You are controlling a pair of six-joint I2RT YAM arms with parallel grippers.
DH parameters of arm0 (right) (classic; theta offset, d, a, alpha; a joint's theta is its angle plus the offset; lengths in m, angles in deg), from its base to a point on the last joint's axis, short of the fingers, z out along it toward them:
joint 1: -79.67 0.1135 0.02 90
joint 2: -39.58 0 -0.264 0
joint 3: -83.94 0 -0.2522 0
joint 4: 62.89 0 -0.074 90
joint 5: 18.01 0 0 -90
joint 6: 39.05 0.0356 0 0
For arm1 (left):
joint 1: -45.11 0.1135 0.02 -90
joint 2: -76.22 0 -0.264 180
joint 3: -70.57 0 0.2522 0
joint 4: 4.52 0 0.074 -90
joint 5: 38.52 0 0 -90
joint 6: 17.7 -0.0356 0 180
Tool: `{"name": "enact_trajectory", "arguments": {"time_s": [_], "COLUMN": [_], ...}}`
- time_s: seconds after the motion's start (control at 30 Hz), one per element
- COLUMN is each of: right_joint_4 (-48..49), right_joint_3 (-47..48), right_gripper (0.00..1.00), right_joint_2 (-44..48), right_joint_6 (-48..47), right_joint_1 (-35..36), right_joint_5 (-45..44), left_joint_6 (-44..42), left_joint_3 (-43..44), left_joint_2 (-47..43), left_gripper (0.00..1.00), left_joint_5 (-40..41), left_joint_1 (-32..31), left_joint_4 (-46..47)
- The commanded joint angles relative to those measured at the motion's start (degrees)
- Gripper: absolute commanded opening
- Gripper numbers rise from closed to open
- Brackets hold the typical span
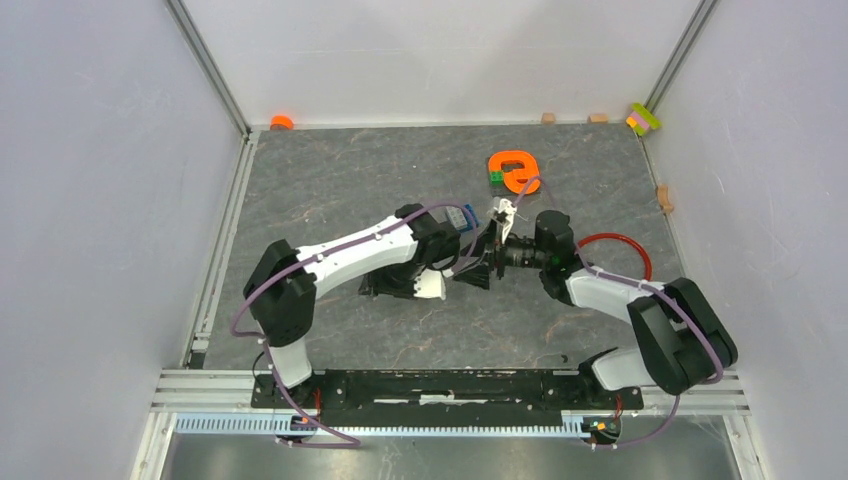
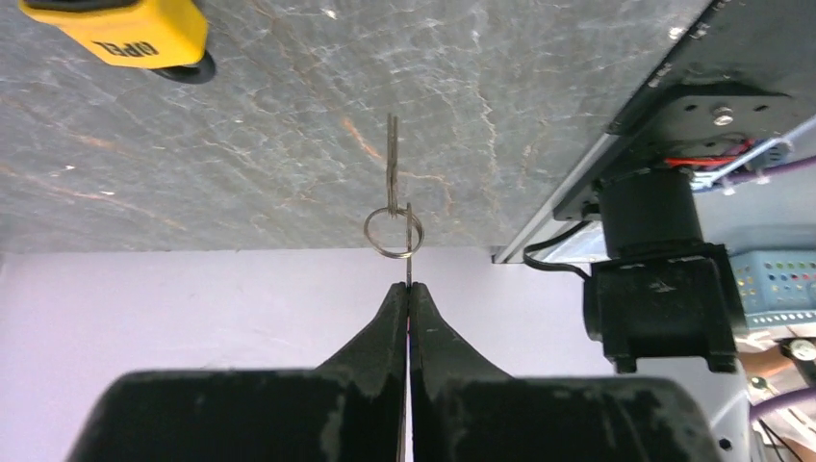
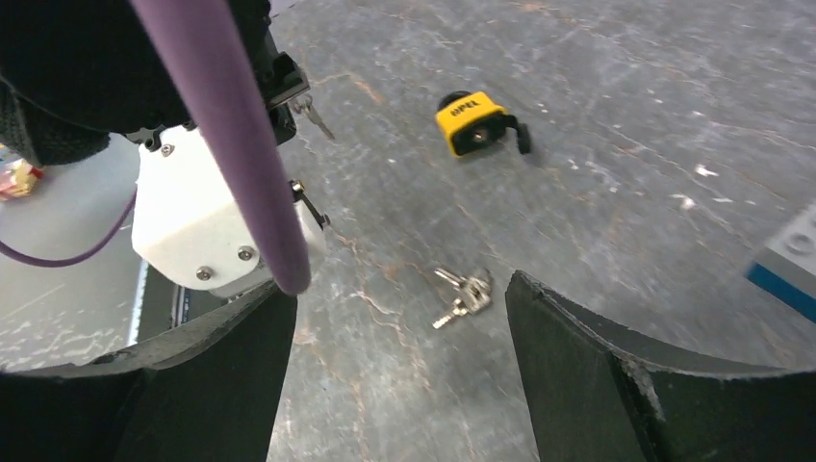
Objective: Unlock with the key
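Observation:
My left gripper [image 2: 408,287] is shut on a thin silver key [image 2: 408,252] seen edge-on. Its ring [image 2: 393,234] and a second key [image 2: 393,164] stick out past the fingertips, above the grey table. The little yellow padlock [image 2: 125,34] lies further off at the upper left; in the right wrist view the padlock [image 3: 471,123] lies on its side. My right gripper [image 3: 396,287] is open above the table with nothing between its fingers. Another small silver key bunch [image 3: 462,294] lies flat on the table beyond it, close to its right finger [image 3: 577,366].
The two wrists meet at mid-table [image 1: 495,255], hiding the padlock from above. A blue block [image 1: 462,215] sits beside the left wrist. An orange piece with a green block [image 1: 513,170] lies behind. A red cable loop [image 1: 615,250] curls at the right. Small blocks [image 1: 643,118] line the back wall.

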Motion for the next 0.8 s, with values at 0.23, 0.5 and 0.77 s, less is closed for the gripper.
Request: {"name": "enact_trajectory", "arguments": {"time_s": [0.23,0.5,0.77], "right_joint_4": [-12.2,-13.4,-3.4], "right_joint_3": [-2.5,-2.1,-3.9], "right_gripper": [0.83,0.84,0.81], "right_joint_2": [12.9,12.8,15.3], "right_joint_6": [-15.4,-17.1,-8.4], "right_joint_1": [-7.6,-8.1,-13.1], "right_joint_5": [-4.2,-3.9,2.6], "left_joint_6": [1.6,0.3,-3.0], "left_joint_3": [-2.4,2.6,11.9], "left_joint_2": [2.6,-1.1,-7.7], "left_gripper": [0.02,0.02,0.02], "left_joint_5": [11.5,6.6,-14.2], "left_joint_1": [-2.3,-2.3,-0.5], "left_joint_4": [-5.2,-4.5,5.8]}}
